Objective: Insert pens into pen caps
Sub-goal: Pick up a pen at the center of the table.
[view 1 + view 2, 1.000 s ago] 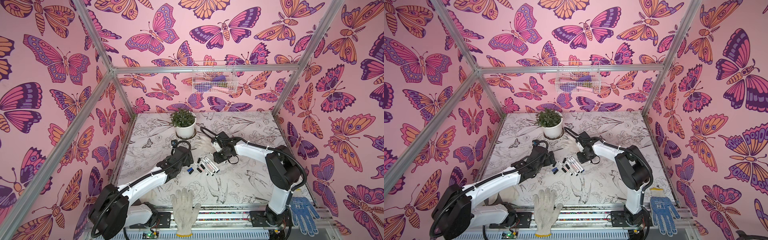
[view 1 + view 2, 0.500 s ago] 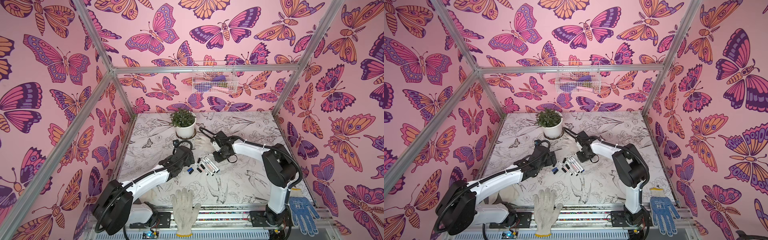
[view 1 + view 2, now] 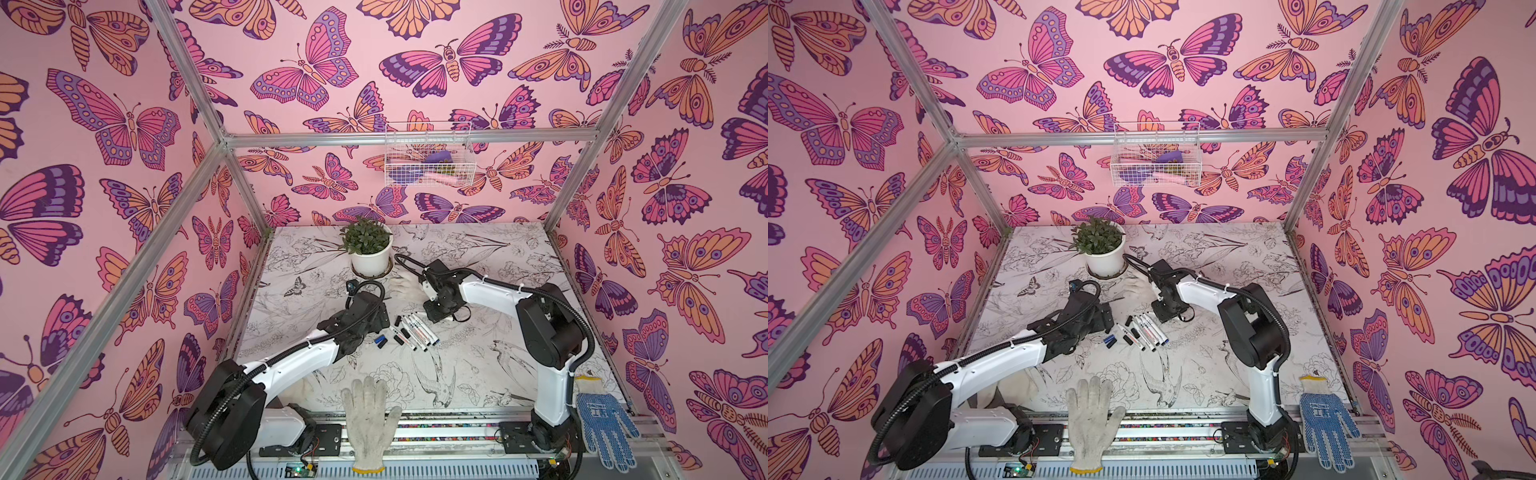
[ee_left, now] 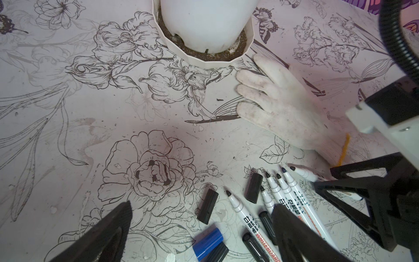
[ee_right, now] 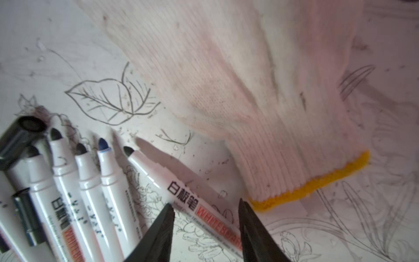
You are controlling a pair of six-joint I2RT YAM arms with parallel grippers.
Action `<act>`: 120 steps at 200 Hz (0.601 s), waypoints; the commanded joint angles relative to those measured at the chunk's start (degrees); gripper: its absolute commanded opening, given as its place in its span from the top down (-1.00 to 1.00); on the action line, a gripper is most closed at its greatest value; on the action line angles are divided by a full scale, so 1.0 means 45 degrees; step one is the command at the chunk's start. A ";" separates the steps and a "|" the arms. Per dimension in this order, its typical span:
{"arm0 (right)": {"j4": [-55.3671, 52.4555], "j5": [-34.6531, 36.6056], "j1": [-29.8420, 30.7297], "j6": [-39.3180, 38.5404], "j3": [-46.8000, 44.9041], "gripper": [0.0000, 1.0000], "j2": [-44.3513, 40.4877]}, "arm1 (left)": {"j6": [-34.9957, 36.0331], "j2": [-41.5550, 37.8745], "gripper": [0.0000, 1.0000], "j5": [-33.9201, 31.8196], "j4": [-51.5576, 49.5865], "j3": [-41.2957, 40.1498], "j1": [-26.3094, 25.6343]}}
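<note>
Several white pens lie uncapped side by side mid-table, with black pen caps and a blue cap loose beside them. My left gripper hovers wide open over the caps, holding nothing. My right gripper is down at the outermost pen. Its jaws stand apart on either side of that barrel, which rests on the table. The other pens lie just beside it.
A white knit glove lies right behind the pens, its yellow cuff next to my right fingers. A potted plant stands behind it. Another white glove and a blue glove lie on the front rail. A wire basket hangs on the back wall.
My right gripper has shifted a little toward the pens and now straddles the outermost one. The left arm has hardly moved.
</note>
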 commanded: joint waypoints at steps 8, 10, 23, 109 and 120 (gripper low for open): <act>-0.0436 -0.0211 0.0139 -0.0270 -0.0168 0.05 0.0035 | 0.0015 -0.0177 -0.97 -0.0043 -0.0218 -0.0090 0.0066; -0.0442 -0.0205 0.0154 -0.0252 -0.0184 0.05 0.0043 | 0.0017 -0.0177 -0.96 -0.0042 -0.0208 -0.0098 0.0076; -0.0423 -0.0135 0.0200 -0.0182 -0.0263 0.12 0.0124 | 0.0015 -0.0188 -0.97 -0.0033 -0.0206 -0.0120 0.0056; 0.0233 0.0297 0.0795 0.0411 -0.0181 0.72 -0.0003 | 0.0834 -0.1103 -0.99 0.0574 0.0345 -0.0446 0.0085; 0.0265 0.0190 0.0780 0.0477 -0.0051 0.78 -0.0367 | 0.1018 -0.1301 -0.98 0.0741 0.0574 -0.0623 0.0079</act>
